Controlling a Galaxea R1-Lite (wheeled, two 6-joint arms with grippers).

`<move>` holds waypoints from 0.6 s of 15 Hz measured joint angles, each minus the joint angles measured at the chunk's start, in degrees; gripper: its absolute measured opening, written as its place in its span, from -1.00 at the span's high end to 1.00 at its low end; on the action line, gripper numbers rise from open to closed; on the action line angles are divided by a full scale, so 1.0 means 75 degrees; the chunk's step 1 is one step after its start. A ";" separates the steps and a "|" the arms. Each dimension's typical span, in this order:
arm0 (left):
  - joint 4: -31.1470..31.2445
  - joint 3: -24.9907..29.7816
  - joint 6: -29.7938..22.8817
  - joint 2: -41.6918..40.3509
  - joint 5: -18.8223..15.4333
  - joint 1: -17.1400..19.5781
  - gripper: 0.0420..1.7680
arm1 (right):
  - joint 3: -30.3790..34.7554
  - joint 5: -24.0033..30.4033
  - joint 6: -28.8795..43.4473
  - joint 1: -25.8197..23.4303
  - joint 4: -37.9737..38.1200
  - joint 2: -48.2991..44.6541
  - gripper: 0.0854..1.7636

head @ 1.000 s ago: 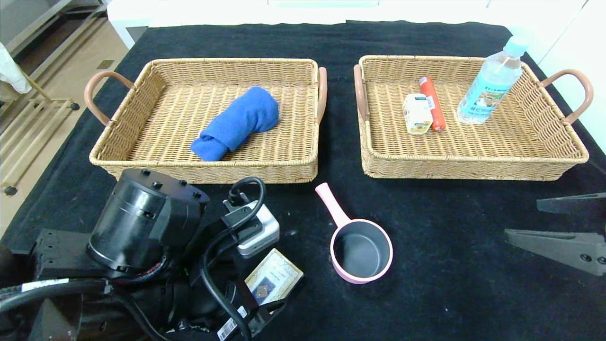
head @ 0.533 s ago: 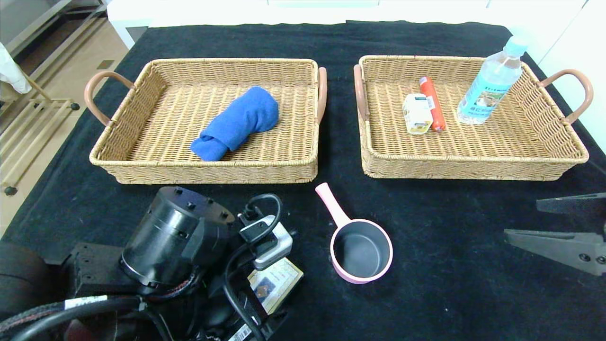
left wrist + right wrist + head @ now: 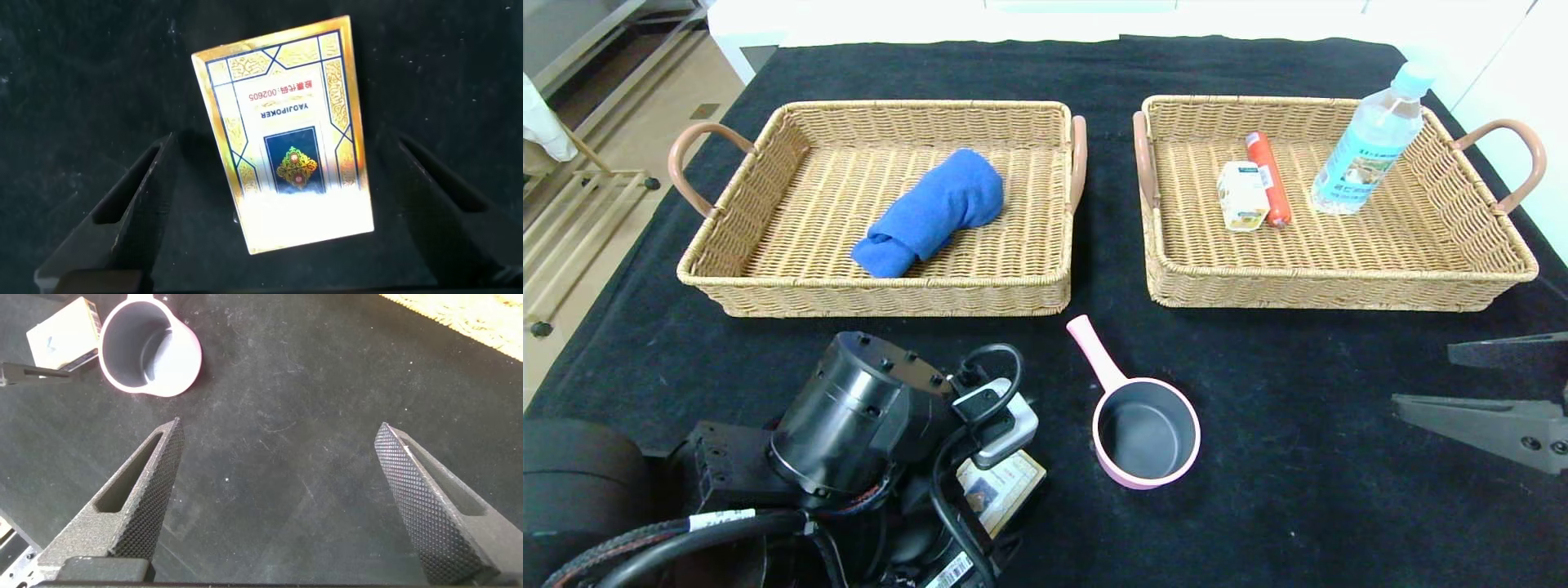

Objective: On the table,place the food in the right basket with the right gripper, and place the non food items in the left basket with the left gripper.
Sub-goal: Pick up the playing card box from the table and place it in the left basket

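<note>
I am holding my left gripper [image 3: 278, 212] spread wide over the card box [image 3: 284, 135] lying on the table [image 3: 1298, 506] in front of me. My right gripper [image 3: 282, 498] is hanging open, apart. Beyond, the pink pot [image 3: 1145, 433], then both baskets [image 3: 882, 294].

Gold card box [image 3: 283, 135] with navy lattice – pink pot [image 3: 1147, 433], blue towel [image 3: 929, 212], tan wicker baskets [image 3: 874, 298], orange sausage [image 3: 1268, 175] – all on black cloth [image 3: 1298, 457].

The left end effector [image 3: 278, 212] has come down over the card box [image 3: 1001, 488], covering more of it.
</note>
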 joint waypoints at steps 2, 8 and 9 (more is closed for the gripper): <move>-0.0003 -0.0010 0.0000 0.0026 0.0005 0.0000 -0.94 | -0.0003 0.0007 0.0000 0.0000 -0.0003 0.0000 -0.94; -0.0008 0.0011 0.0000 0.0041 0.0000 0.0000 -0.17 | 0.0000 0.0000 -0.0003 0.0005 0.0000 0.0000 -0.94; -0.0008 0.0013 0.0000 0.0041 0.0003 0.0000 -0.16 | 0.0000 0.0007 0.0000 0.0008 0.0000 0.0000 -0.94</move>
